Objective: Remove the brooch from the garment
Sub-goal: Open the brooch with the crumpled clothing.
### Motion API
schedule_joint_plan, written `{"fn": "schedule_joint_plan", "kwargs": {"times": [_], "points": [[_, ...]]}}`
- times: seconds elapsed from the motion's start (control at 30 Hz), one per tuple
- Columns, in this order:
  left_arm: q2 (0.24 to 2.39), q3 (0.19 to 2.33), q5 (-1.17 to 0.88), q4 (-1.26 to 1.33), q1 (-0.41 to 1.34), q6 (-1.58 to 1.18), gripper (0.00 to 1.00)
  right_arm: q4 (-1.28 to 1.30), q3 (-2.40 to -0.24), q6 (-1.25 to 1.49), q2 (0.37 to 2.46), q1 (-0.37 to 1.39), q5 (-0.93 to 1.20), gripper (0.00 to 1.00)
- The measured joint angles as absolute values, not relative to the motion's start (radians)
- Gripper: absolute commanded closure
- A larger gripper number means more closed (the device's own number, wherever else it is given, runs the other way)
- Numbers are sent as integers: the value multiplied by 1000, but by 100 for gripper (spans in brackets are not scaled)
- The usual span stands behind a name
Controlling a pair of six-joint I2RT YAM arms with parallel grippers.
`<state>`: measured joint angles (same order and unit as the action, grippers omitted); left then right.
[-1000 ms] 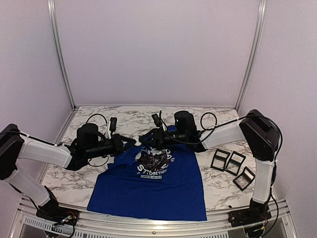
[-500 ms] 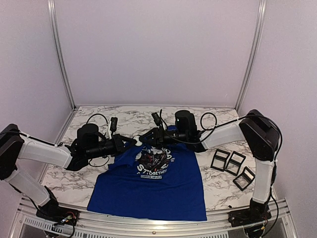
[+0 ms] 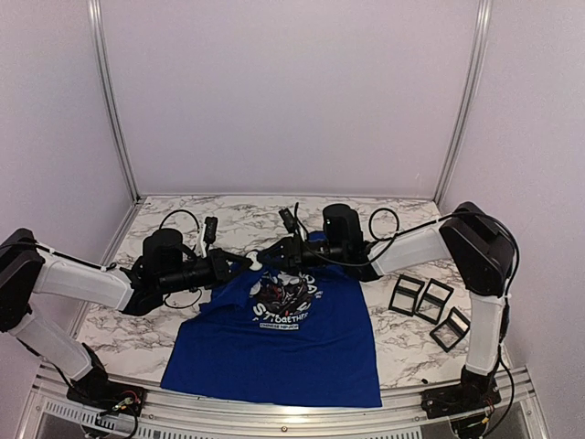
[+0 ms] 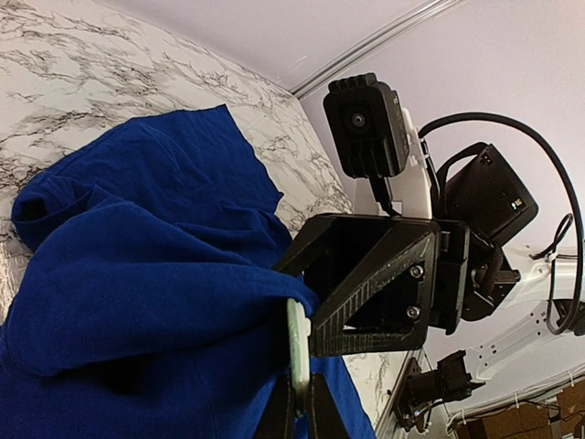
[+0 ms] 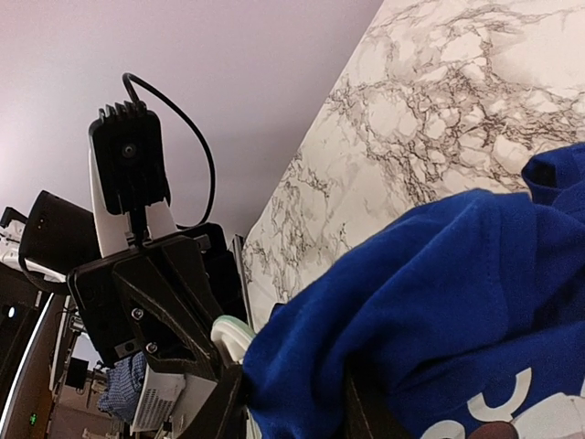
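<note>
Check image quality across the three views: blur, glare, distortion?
Top external: even light, sharp; corner rails lean outward, wide-angle look. Left wrist: brooch close to the lens looks soft. Right wrist: garment slightly soft, marble table crisp. No glare anywhere.

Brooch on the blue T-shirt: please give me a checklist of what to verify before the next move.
1. Left jaws shut on the pale green brooch: ok.
2. Blue T-shirt fabric lies between the right jaws: ok.
3. Right jaws closed firmly on that fabric: cannot tell.
4. Brooch pin released from the fabric: cannot tell, it is hidden.
5. Lower part of the T-shirt flat on the marble table: ok.
</note>
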<state>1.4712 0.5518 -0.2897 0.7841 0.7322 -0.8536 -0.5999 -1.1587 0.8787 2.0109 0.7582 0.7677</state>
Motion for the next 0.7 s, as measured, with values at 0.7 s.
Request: {"fn": "schedule_joint_plan", "kwargs": {"times": [0.7], "points": [[1472,579,-276,721,729,-803,100,-461,-1222,763,2016,769,754,70]]}}
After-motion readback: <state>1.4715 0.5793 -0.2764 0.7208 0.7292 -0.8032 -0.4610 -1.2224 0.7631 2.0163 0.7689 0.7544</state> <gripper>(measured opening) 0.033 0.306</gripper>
